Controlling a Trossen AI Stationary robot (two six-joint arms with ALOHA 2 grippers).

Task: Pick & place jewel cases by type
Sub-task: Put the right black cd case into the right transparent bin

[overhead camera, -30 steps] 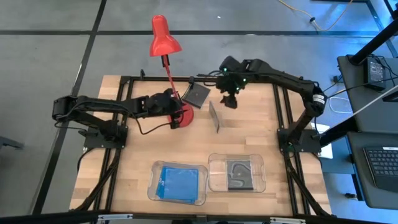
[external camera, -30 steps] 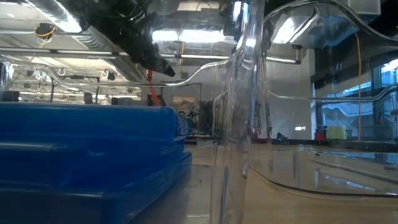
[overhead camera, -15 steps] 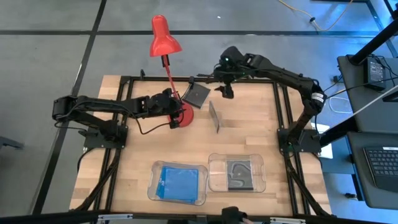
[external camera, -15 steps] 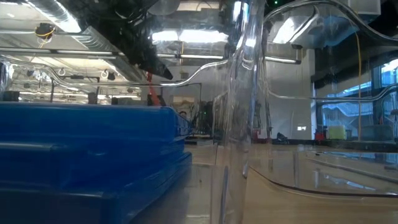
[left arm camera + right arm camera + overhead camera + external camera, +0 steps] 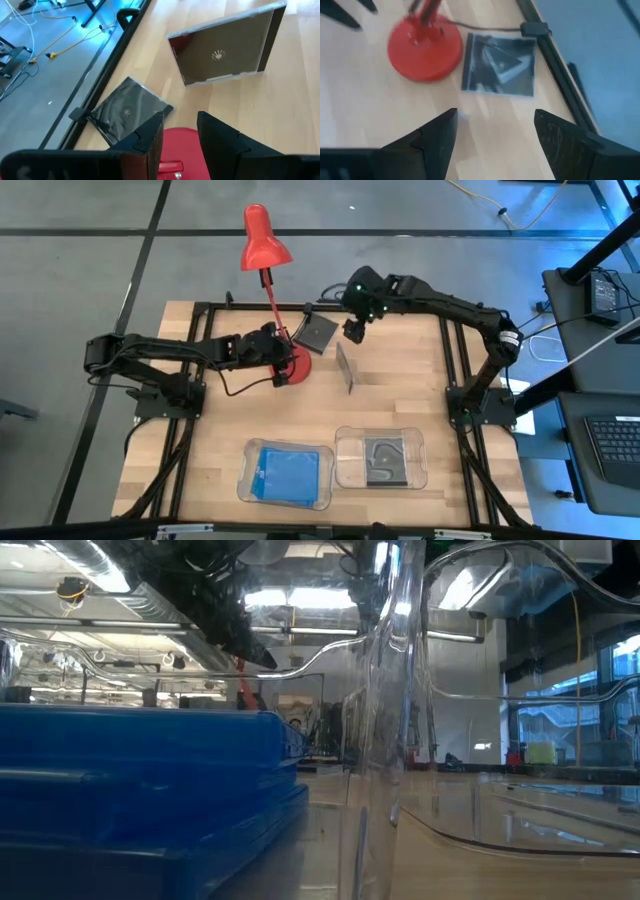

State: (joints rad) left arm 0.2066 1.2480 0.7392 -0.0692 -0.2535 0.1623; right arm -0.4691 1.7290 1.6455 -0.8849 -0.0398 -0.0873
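High view: right tool [image 5: 352,330] hovers at the far edge of the tabletop [image 5: 220,430], just beside the dark case [image 5: 316,331] lying flat there.
Right tool state: fingers spread wide, nothing between them; right wrist view shows the dark case [image 5: 500,65] ahead of the gap, beyond the fingertips.
Key relation: the flat dark case lies toward the lamp side of the right tool, between it and the red lamp base [image 5: 296,366]; case sits slightly skewed to the tabletop edge, near the frame rail.
Second case: upright case [image 5: 345,368] stands on edge mid-tabletop, nearer the trays than the right tool; seen as a thin line from above.
Left tool [image 5: 281,370]: hangs over the lamp base, fingers part-open, holding nothing.
Nearer arm: judged the right one for the flat case; lamp base crowds the left.
Sorted so far: blue cases [image 5: 288,473] in left tray [image 5: 246,488]; dark one [image 5: 382,458] in right tray [image 5: 420,470].
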